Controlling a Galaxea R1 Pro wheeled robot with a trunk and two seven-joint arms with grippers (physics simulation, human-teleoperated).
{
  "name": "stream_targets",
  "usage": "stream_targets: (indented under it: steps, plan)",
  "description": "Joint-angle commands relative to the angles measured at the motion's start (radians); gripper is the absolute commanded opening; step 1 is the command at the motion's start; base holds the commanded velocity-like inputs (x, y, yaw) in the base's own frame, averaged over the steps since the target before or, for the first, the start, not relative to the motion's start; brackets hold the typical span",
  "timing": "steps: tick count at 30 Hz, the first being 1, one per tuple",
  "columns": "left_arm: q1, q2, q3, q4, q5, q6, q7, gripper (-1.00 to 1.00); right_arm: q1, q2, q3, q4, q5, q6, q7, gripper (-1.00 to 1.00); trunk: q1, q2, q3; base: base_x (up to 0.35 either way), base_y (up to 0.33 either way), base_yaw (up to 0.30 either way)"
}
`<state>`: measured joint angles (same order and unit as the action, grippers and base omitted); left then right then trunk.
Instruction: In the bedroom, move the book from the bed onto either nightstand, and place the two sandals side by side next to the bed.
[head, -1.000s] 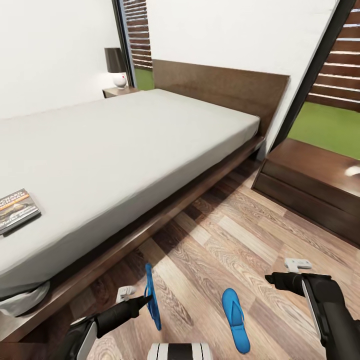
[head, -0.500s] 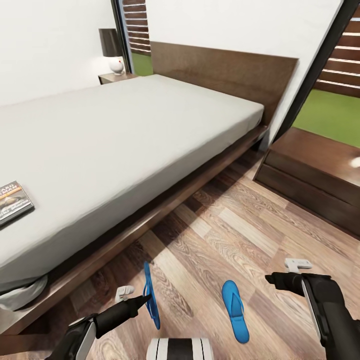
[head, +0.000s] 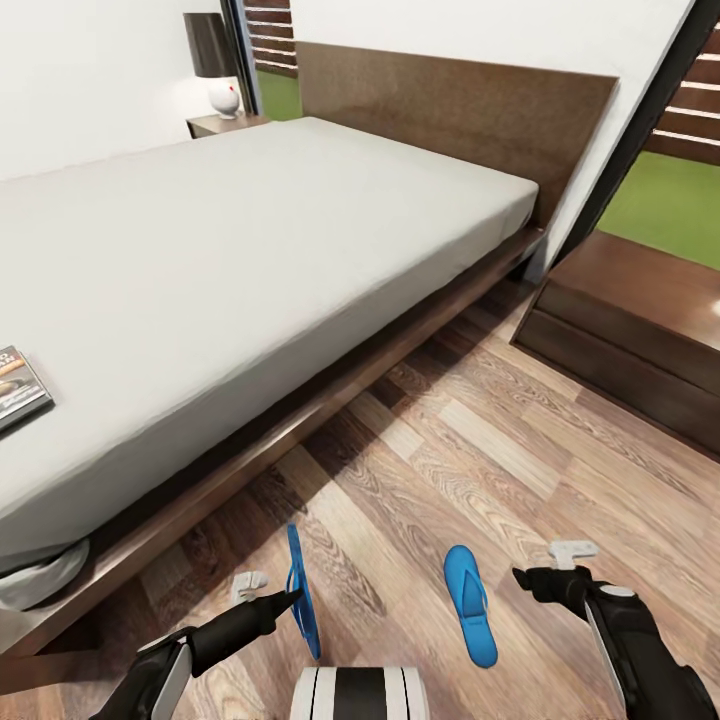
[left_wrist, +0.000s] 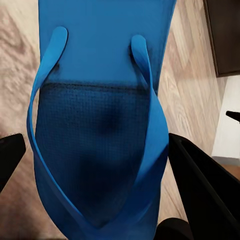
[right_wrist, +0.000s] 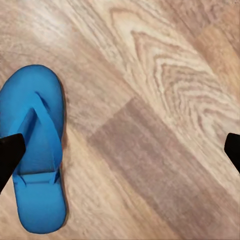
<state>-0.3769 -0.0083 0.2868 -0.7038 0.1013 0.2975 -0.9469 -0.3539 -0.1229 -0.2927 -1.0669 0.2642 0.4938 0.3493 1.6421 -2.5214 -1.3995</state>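
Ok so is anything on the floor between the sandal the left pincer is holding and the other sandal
Nothing visible. The left pincer holds one sandal on edge, and only bare wood floor separates it from the flat sandal lying near the right pincer.

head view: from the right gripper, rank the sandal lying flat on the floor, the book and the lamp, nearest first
1. The flat sandal lies on the floor just beside the right gripper.
2. The book is across the bed, at the mattress's near left edge.
3. The lamp stands on the far nightstand, beyond the bed.
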Motion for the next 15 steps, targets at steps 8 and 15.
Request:
stream_targets:
  steps: [8, 15]
  plan:
    - [-0.001, 0.000, 0.006, -0.001, 0.003, 0.009, -0.004, -1.00, 0.000, 0.000, -0.002, -0.052, 0.010, -0.004, 0.012, 1.00, 0.001, -0.001, -0.012, 0.000, 0.000, 0.000]
    - [-0.001, 0.000, 0.005, 0.000, 0.003, 0.009, -0.004, -1.00, 0.000, 0.000, -0.002, -0.056, 0.010, -0.001, 0.013, 1.00, 0.001, -0.001, -0.012, 0.000, 0.000, 0.137]
